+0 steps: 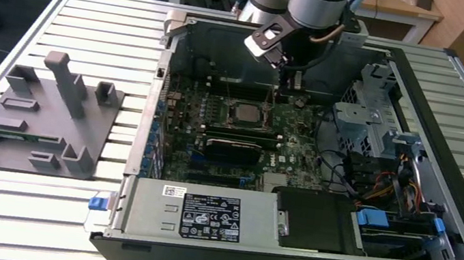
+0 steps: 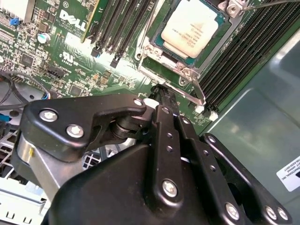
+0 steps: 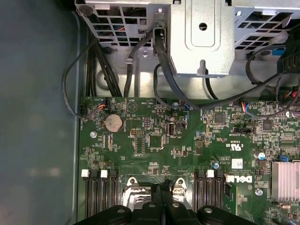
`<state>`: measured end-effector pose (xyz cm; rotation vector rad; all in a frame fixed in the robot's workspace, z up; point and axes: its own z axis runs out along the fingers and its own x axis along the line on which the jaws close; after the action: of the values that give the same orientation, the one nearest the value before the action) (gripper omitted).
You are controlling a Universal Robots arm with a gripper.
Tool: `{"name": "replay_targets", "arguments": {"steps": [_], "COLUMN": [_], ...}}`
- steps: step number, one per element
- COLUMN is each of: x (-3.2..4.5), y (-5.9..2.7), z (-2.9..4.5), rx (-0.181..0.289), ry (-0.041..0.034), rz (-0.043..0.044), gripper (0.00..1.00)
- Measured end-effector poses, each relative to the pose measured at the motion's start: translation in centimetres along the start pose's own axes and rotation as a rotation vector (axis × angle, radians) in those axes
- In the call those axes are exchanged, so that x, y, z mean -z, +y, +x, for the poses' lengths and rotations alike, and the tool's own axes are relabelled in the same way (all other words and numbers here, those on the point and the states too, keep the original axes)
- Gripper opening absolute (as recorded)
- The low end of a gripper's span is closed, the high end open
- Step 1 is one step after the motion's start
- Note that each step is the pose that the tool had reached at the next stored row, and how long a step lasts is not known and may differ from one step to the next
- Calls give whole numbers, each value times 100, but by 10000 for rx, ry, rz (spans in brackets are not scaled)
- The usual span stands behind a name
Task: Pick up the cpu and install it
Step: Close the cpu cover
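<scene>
While the flat, silver-topped square cpu [image 1: 244, 112] lies seated in its metal-framed socket [image 2: 183, 70] at the exterior view's centre, the black hand [image 1: 293, 91] hangs up-right of it, fingers [image 2: 164, 126] pressed together.

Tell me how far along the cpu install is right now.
The cpu already lies in the socket on the motherboard. The end effector is shut and holds nothing, its tip beside the socket's edge. Whether the socket is latched down over the cpu cannot be told, so that may be what is left.
</scene>
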<state>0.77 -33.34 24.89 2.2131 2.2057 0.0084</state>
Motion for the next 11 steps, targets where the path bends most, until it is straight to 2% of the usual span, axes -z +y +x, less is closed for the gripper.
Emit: {"name": "replay_targets", "arguments": {"steps": [11], "x": [-7], "y": [-20], "z": [0], "rx": [0], "ry": [1], "rz": [0], "gripper": [11]}}
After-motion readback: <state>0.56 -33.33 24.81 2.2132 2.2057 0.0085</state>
